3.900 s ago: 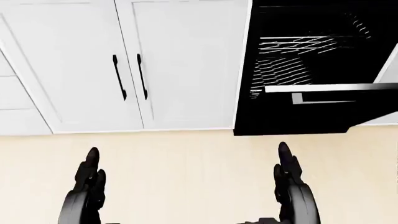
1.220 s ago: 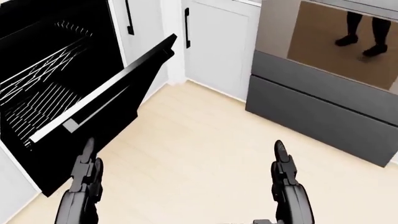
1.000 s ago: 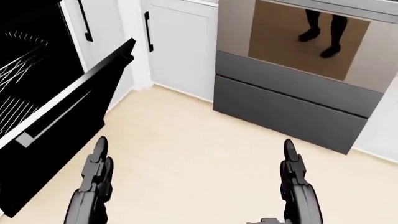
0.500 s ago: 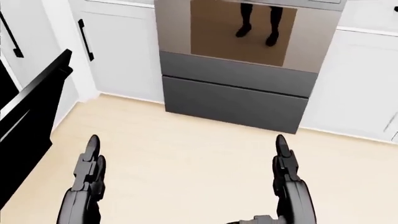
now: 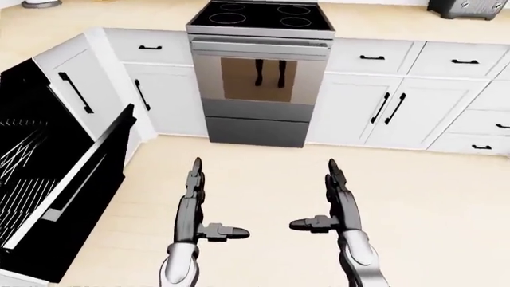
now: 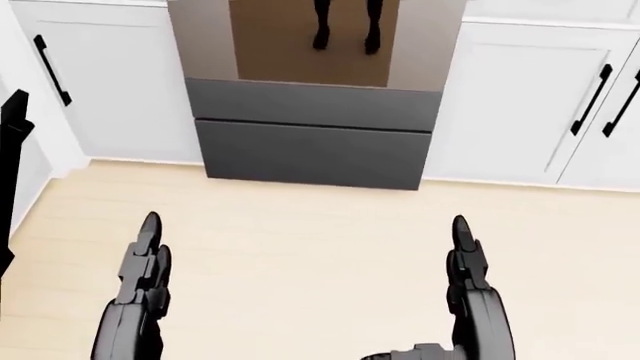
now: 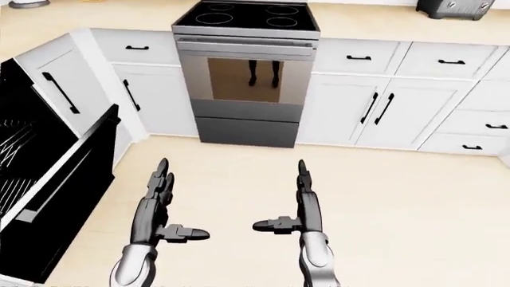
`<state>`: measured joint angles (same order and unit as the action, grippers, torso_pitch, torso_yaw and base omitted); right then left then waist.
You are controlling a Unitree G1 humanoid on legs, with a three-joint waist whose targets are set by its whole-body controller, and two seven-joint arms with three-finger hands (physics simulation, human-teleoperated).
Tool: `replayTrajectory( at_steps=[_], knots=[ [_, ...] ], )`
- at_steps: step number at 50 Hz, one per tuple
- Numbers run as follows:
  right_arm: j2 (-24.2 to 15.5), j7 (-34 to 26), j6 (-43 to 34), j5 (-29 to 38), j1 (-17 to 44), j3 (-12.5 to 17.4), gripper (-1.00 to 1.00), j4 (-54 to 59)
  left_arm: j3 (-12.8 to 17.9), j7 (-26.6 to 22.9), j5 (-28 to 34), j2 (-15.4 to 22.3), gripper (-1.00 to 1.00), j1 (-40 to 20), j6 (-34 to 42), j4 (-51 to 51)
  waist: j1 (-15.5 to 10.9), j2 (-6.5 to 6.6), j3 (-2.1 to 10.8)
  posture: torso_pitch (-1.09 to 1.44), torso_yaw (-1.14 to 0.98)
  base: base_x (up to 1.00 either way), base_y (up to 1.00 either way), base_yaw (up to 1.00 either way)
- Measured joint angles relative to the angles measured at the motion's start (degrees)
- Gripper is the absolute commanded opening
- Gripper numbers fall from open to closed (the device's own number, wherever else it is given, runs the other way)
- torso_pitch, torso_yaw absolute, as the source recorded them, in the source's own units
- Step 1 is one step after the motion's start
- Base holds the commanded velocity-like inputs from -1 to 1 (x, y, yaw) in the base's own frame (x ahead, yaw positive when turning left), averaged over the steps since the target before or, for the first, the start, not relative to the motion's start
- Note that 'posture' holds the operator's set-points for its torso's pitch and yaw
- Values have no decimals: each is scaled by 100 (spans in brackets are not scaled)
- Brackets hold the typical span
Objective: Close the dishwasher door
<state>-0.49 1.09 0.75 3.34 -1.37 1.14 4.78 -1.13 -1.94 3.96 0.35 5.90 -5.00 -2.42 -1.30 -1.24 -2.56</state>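
well left, dishwasher door (image 5: pixel 84 179) edge ajar

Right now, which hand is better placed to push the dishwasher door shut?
Left, probably. The open dishwasher door hangs at the left edge of the left-eye view, on the same side as the left hand. The right hand is farther off, toward the oven. Both hands are open and touch nothing.

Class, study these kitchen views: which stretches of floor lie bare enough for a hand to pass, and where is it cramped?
Free: the pale floor between the oven and both open hands, left robot hand and right robot hand, and on toward the white cabinets at the view's right. Cramped: the view's left, where the open dishwasher door juts over the floor beside the racks.
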Motion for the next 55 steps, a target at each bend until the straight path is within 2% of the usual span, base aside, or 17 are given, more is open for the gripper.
replayTrajectory(
  at_steps=[1, 2, 6, 15, 17, 19, 21, 25, 32, 34, 36, 38, 43, 45, 46, 50, 55],
  knots=[
    [2, 7, 3, 5, 11, -14, 100, -17, 9, 0, 0, 4, 100, 4, -6, -5, -21, -132, 23, 0, 0, 0, 0, 0],
    [-18, 9, 8, 12, 31, -21, 100, -3, 13, 2, 0, -18, 100, -2, -4, 19, -23, -168, 25, 0, 0, 0, 0, 0],
    [-31, 20, -67, 43, -39, 9, 100, 121, -64, -24, 8, -36, 100, 64, 76, 124, 28, -12, 48, 0, 0, 0, 0, 0],
    [-36, 58, -159, 124, -46, -4, 100, 77, -60, -15, 8, -45, 100, 33, 42, 63, 144, 155, 142, 0, 0, 0, 4, 0],
    [-44, 72, -153, 124, -53, 28, 100, 42, -85, -26, 8, -51, 100, 25, 40, 64, 152, 238, 158, 0, 0, 0, 11, 0],
    [-38, 81, -144, 124, -48, 28, 100, -6, -77, -29, 8, -41, 100, 14, 29, 33, 136, 401, 147, 0, 0, 0, 11, 0],
    [11, 74, -134, 126, -49, -41, 100, -1, -7, -16, 8, 0, 100, 17, 17, 33, 104, 316, 78, 0, 0, 0, 11, 0],
    [32, 27, -171, 131, -52, -132, 100, 76, 52, 27, 8, 7, 100, 63, 53, 93, 98, 331, 104, 0, 0, 0, 15, 0],
    [1, 46, -106, 120, 4, -69, 100, 51, -25, 13, 18, -25, 100, 26, -14, 44, 121, -206, 65, 0, 0, 0, 23, 0],
    [-37, 58, -104, 111, -6, 9, 100, 108, -111, -4, 24, -66, 100, 34, 1, 122, 195, -95, 29, 0, 0, 0, 23, 0],
    [-38, 77, -133, 105, -58, 44, 100, 165, -158, -32, 33, -66, 100, 72, 33, 166, 228, -142, 61, 0, 0, 0, 23, 0],
    [-37, 80, -159, 99, -71, 34, 100, 147, -140, -37, 37, -58, 100, 84, 45, 131, 229, -111, 89, 0, 0, 0, 23, 0],
    [-37, 69, -114, 95, -34, 8, 100, 34, -104, -19, 27, -52, 100, 54, -18, -14, 222, 263, 34, 0, 0, 0, 23, 0],
    [-36, 68, -111, 95, -35, 5, 100, 12, -111, -20, 25, -51, 100, 63, -35, -26, 214, 507, 70, 0, 0, 0, 23, 0],
    [0, 67, -108, 96, -23, -10, 100, 10, -89, -21, 22, -16, 100, 58, -35, -24, 182, 547, 111, 0, 0, 0, 23, 0],
    [46, 6, -147, 90, -71, -160, 100, 105, 61, 25, 13, 18, 100, 116, 37, 84, 82, 386, 86, 0, 0, 0, 23, 0],
    [7, 25, -145, 90, -38, -52, 100, 45, -14, 7, 9, -2, 100, 98, 51, 5, 117, 89, 52, 0, 0, 0, 20, 0]
  ],
)
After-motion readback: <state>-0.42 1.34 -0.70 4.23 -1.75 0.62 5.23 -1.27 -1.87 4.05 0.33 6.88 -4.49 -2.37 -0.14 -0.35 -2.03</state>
